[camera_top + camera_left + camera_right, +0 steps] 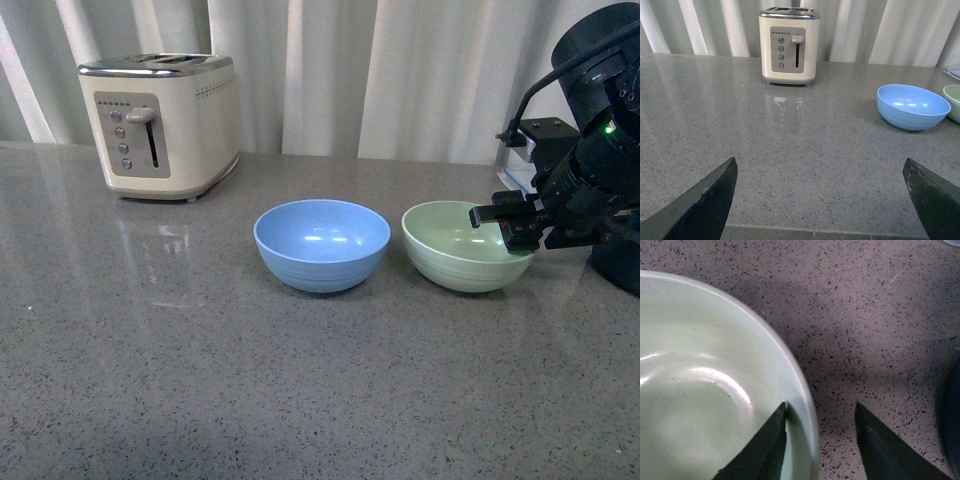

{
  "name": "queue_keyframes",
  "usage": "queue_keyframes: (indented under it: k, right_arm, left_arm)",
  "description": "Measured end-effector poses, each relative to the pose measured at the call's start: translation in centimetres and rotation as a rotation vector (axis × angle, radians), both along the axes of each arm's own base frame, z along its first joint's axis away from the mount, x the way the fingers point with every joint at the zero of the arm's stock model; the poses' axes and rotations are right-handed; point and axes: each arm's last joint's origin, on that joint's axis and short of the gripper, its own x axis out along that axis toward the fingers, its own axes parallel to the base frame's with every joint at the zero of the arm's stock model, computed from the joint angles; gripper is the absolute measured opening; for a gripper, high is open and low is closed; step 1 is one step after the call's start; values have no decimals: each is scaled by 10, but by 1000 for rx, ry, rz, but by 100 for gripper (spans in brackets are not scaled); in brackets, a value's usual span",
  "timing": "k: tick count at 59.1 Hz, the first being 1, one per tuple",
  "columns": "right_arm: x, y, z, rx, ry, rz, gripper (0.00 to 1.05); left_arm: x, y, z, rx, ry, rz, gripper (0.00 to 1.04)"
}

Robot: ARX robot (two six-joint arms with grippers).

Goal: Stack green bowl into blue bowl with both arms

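Green bowl (pixel 455 250) sits just right of the blue bowl (pixel 321 245) on the counter (pixel 200 380), rim between parted fingers (pixel 765 445) of the right hand (pixel 821 410), left hand (pixel 820 167) spread wide.

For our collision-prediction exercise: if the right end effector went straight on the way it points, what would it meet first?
Likely the green bowl: its rim sits between the fingers of the open right end effector; depth is unclear.
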Motion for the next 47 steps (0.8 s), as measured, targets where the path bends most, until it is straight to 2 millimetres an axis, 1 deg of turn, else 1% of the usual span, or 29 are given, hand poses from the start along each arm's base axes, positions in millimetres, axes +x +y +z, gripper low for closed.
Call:
queue_keyframes:
  k: [7, 10, 12, 16, 27, 34, 40, 43, 46, 47]
  right_arm:
    - [1, 0, 1, 0, -4, -2, 20]
    - [1, -1, 2, 1, -7, -3, 11]
    - [1, -2, 2, 7, -8, -7, 8]
    - [1, -3, 10, 31, -34, -3, 2]
    - [-5, -6, 36, 35, -95, 9, 1]
    - [-13, -4, 62, 67, -154, 41, 1]
    - [-24, 7, 94, 114, -231, 90, 1]
    - [-27, 14, 106, 136, -263, 114, 1]
    - [-31, 29, 120, 165, -308, 163, 1]
    - [-32, 38, 124, 173, -328, 185, 1]
  left_arm:
    - [0, 0, 0, 0, 0, 0, 98]
    - [0, 0, 0, 0, 0, 0, 98]
    - [0, 0, 0, 0, 0, 0, 98]
    - [0, 0, 0, 0, 0, 0, 98]
    - [0, 0, 0, 0, 0, 0, 98]
    - [0, 0, 0, 0, 0, 0, 98]
    - [0, 0, 0, 0, 0, 0, 98]
    - [0, 0, 0, 0, 0, 0, 98]
    - [0, 0, 0, 0, 0, 0, 98]
    - [0, 0, 0, 0, 0, 0, 98]
